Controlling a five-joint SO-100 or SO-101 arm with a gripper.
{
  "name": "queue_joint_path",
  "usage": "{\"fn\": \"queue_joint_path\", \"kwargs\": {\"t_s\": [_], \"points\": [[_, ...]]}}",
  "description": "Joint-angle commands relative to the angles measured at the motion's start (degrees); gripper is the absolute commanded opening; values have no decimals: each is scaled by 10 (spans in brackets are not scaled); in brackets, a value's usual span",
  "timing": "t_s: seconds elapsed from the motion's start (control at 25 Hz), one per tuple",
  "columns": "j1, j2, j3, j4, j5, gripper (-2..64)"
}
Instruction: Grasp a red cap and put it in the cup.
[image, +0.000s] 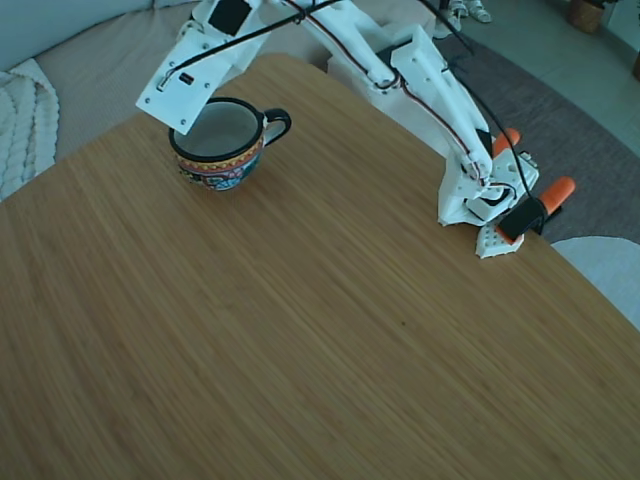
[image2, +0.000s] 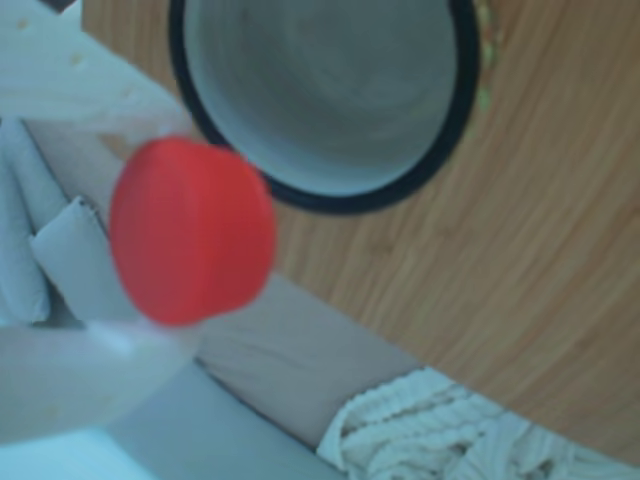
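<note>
in the fixed view you have the cup (image: 228, 143) standing on the table (image: 300, 350) toward its far left part, handle turned to the right. the arm's head reaches over the cup's left rim from behind. the arm's base (image: 487, 205) sits at the table's right edge, well apart from the cup, with the clamp handles (image: 556, 192) just beside it. in the other view the red cap (image2: 190, 231) sits between the gripper's fingers (image2: 75, 85), just left of and below the cup's mouth (image2: 320, 95), overlapping its rim.
</note>
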Motion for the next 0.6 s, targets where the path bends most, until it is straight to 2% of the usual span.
{"fn": "queue_joint_path", "kwargs": {"t_s": [0.0,0.56], "points": [[6,4,8,39,-4,-6],[21,-11,40,39,-4,-7]]}}
